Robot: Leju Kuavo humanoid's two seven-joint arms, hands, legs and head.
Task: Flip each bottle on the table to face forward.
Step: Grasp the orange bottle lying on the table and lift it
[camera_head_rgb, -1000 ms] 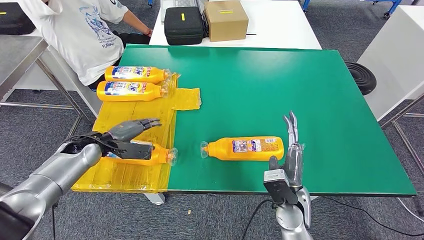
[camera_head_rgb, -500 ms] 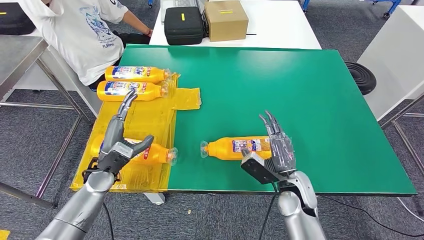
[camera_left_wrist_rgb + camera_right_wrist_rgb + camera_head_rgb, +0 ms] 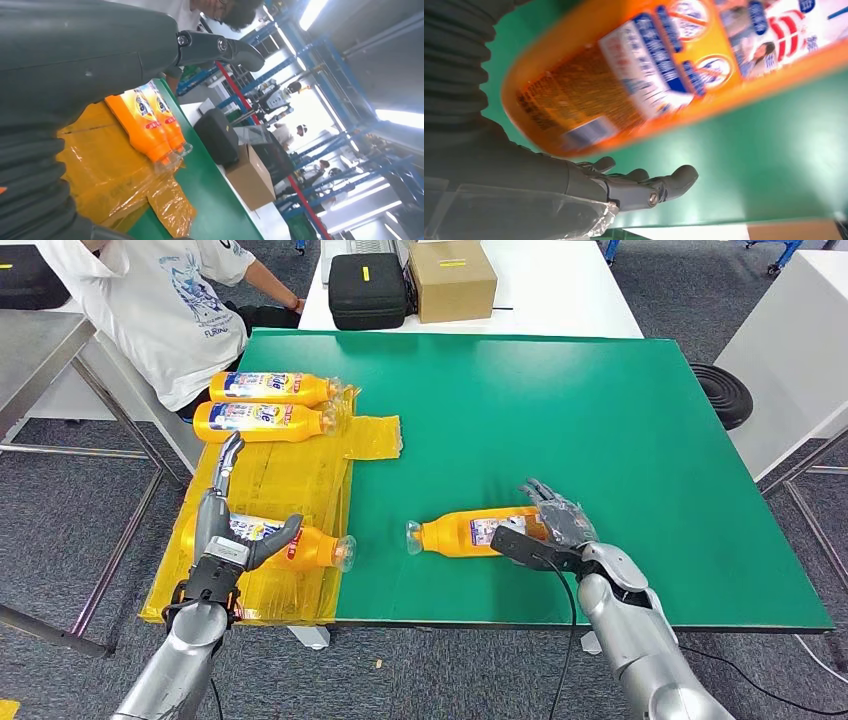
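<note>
One orange bottle (image 3: pixel 478 533) lies on the green table (image 3: pixel 620 420), back label with barcode up; its print is too blurred to read. The right hand (image 3: pixel 553 528) is still open beside its base, so flipping has not begun. The left hand (image 3: pixel 226 530) hovers, fingers spread, over another bottle (image 3: pixel 300 548).
</note>
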